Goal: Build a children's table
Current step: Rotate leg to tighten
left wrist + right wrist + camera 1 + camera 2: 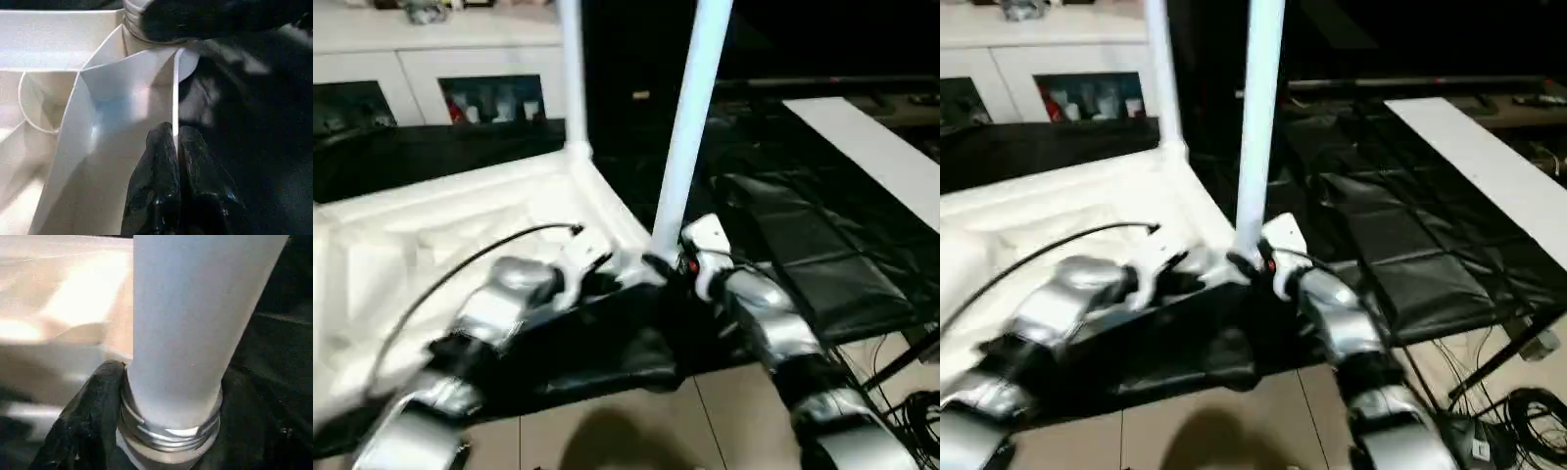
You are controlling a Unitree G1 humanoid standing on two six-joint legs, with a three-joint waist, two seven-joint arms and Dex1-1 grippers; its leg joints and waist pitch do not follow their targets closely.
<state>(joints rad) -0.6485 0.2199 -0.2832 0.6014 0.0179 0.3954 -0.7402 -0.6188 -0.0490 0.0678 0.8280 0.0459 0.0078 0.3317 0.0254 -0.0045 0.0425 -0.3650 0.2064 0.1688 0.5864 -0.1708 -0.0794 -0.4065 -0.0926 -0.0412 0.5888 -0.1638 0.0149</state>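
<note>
The white tabletop (431, 235) lies upside down on a black-covered surface. One white leg (572, 69) stands upright in the far corner socket. A second leg (693, 108) rises from the near right corner. My right gripper (666, 266) is shut around that leg's base, just above its threaded end (171, 431), and one black finger (98, 396) presses against the tube (195, 323). My left gripper (176, 142) is shut on the tabletop's thin upright rim (174, 88), close beside the same corner.
A white cabinet with glass doors (460, 69) stands behind the tabletop. Black padded mats (822, 255) and a long white board (881, 157) lie to the right. Cables (1518, 411) trail on the tiled floor (636, 421) at the near right.
</note>
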